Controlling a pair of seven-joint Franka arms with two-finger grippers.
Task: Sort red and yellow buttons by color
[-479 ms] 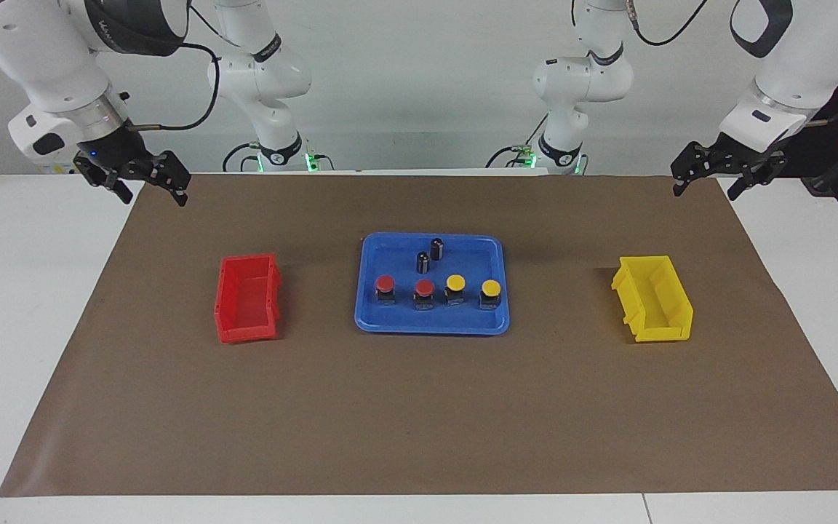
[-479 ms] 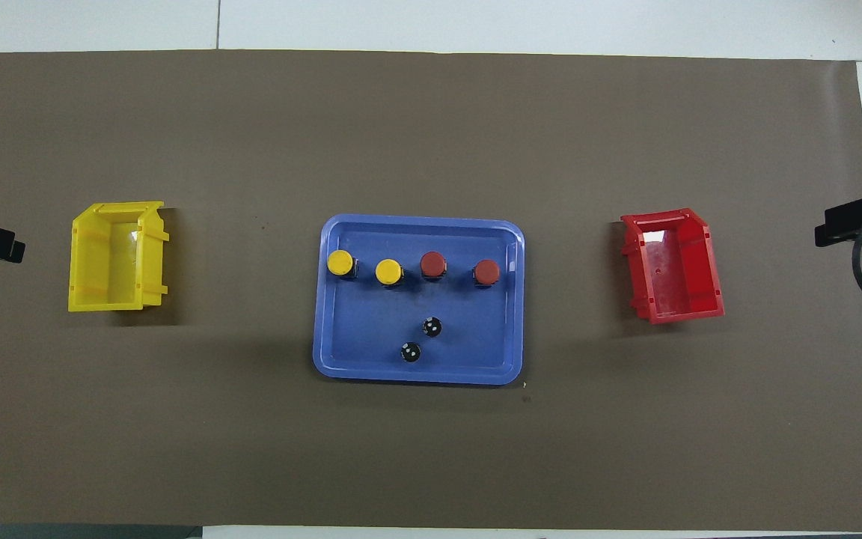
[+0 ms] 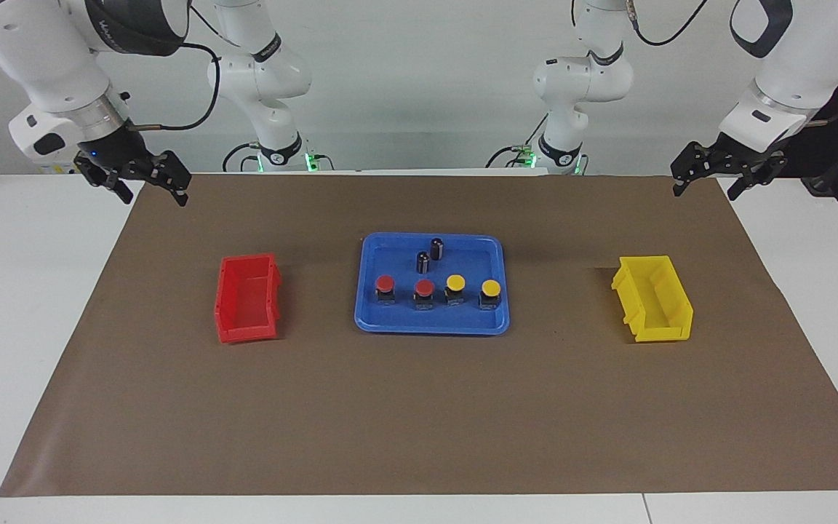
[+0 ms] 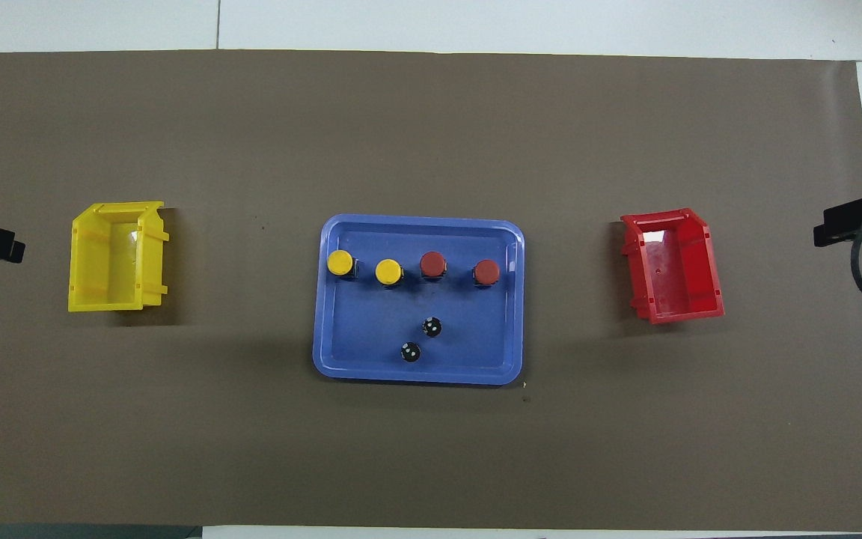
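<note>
Nothing moved, buttons [image 3: 437, 290] mid-tray [image 3: 492, 324], mat open

- Two red buttons [image 3: 385, 283] [image 3: 424, 287], two yellow buttons [image 3: 455, 282] [image 3: 490, 288]
- Blue tray [image 3: 368, 320]
- Two black cylinders [image 3: 436, 248] [image 3: 423, 261]
- Red bin [image 3: 224, 298], yellow bin [image 3: 675, 320]
- Brown mat [image 3: 419, 415] on white desk [image 3: 19, 291]

Four small push buttons stand upright in one row in a blue tray [image 3: 368, 320] at the middle of the table, each with a round mushroom cap on a dark square base. Two are red: the outer red button [image 3: 385, 284] [image 4: 486, 272] at the right arm's end of the row and the inner red button [image 3: 424, 288] [image 4: 432, 264] beside it. Next come the inner yellow button [image 3: 455, 282] [image 4: 388, 271] and the outer yellow button [image 3: 490, 289] [image 4: 340, 262], toward the left arm's end. None touches another.
</note>
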